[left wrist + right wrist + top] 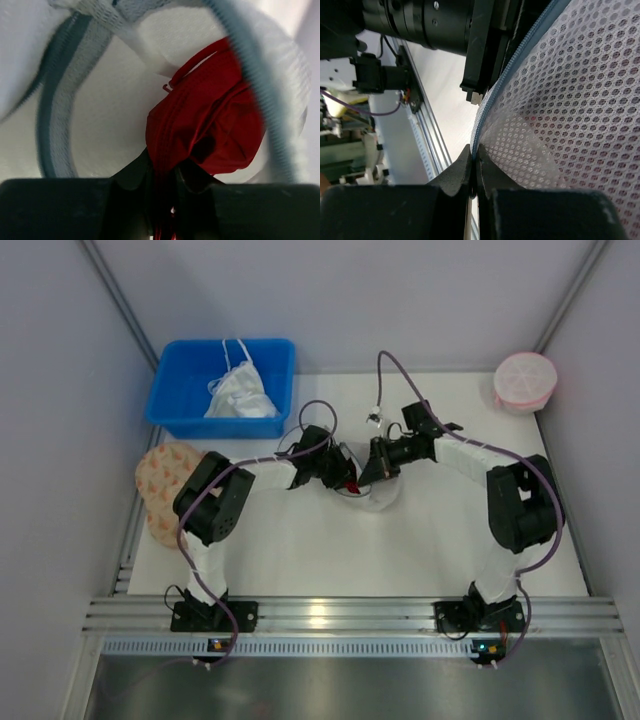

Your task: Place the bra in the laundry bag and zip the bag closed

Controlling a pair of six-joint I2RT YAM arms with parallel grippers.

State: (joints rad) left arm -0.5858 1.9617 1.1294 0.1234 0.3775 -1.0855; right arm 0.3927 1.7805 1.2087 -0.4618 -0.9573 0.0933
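White table fills centre of top view. Blue bin at upper left, white garment lying inside it. Beige patterned disc at left edge; pink mesh bag at upper right. White mesh laundry bag at table centre between both grippers, mouth unzipped. Dark-red bra bunched inside the bag opening, centre-right of left wrist view. Left gripper clamped on bra fabric. Right gripper pinched onto the bag's blue-grey zipper edge
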